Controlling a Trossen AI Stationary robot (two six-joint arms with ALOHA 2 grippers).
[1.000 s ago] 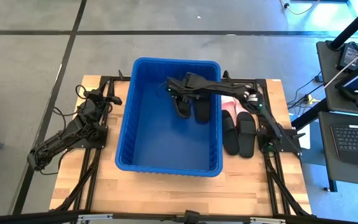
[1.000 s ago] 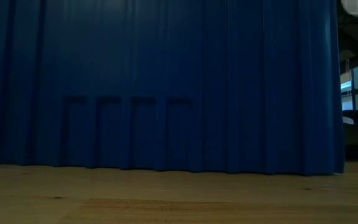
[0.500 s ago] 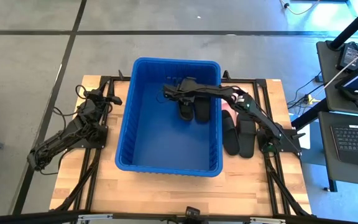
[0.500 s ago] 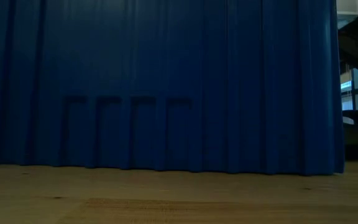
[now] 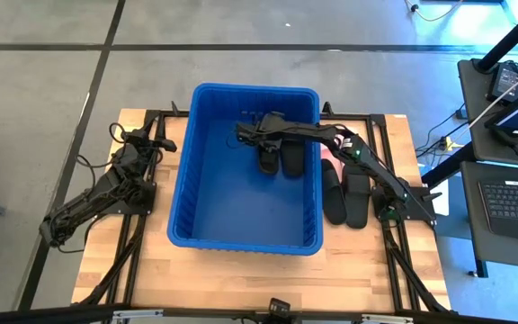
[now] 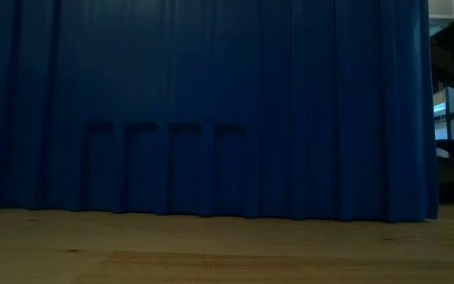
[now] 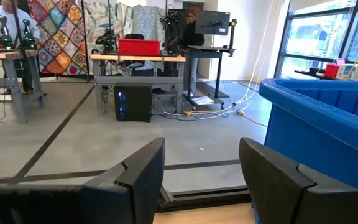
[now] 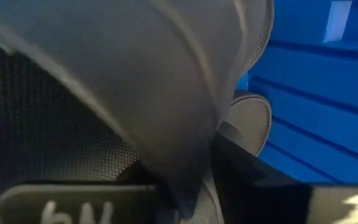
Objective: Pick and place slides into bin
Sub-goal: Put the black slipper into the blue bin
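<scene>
Over the far right part of the bin (image 5: 187, 180), my right gripper (image 5: 248, 132) reaches in from the right side, my arm stretched across the rim. From above, it sits right at the toe end of a black slide (image 5: 267, 155), which lies on the bin floor next to a second black slide (image 5: 292, 158). My right wrist camera is filled by a dark strap and textured footbed (image 8: 104, 93) pressed close to the lens, with ribbed blue wall beyond; the shoe is against my fingers, yet neither view shows how far they are spread or whether they clamp it, so I cannot tell.

Outside the bin, on the table (image 5: 241, 270) to its right, two more black slides (image 5: 347, 193) lie side by side, and a pale pink slide (image 5: 332, 155) shows just behind them under my arm. Only the overhead camera shows these.

My left gripper (image 5: 156, 144) waits at the table's left edge, well apart from the bin. Its wrist camera shows my two dark fingers (image 7: 143, 171) spread wide with nothing between them, the bin's blue rim (image 7: 316, 99) off to one side, and the room beyond with benches and a person (image 7: 5, 25) far off.

At table height, the low camera sees only the bin's ribbed blue side (image 6: 211, 102) and the wooden tabletop (image 6: 211, 252).
</scene>
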